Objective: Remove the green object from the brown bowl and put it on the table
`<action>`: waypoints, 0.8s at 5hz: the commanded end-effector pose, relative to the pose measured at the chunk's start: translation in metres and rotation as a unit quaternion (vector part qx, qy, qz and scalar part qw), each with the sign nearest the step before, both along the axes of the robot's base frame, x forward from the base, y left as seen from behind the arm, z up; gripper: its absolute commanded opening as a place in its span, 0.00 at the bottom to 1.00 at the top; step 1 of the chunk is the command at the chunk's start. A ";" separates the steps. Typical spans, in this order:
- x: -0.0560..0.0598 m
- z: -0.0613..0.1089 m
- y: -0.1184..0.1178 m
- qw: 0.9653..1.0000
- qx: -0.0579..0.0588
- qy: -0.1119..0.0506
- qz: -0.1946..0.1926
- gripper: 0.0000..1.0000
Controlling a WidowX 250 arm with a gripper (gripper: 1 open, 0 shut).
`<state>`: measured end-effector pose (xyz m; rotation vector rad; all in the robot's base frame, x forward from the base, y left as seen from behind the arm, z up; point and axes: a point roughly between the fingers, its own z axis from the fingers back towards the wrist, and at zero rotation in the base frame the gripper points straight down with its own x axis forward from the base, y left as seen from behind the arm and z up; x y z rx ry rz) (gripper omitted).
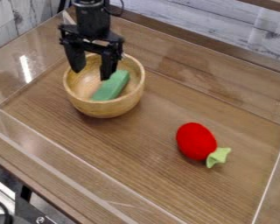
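Green Block Awaits Its Lift From Wooden Bowl

A green block lies inside a brown bowl, toward the side nearer the red toy, as a robot gripper, its jaws spread and grasping nothing, hangs over the bowl's far part. The bowl sits on a wood-grain table, with the red toy and its pale-green leaf resting well apart. The step in hand appears to be the approach, the grasp not yet made. The next move likely calls for centering the jaws over the block, lowering them astride it without catching the bowl's rim, and closing.
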<state>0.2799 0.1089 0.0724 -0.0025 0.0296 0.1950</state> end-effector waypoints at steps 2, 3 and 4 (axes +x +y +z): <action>0.018 -0.001 -0.014 0.999 0.006 -0.024 -0.025 1.00; 0.022 -0.005 -0.020 0.999 0.006 -0.024 -0.027 1.00; 0.022 -0.020 -0.025 0.999 0.005 -0.023 -0.029 1.00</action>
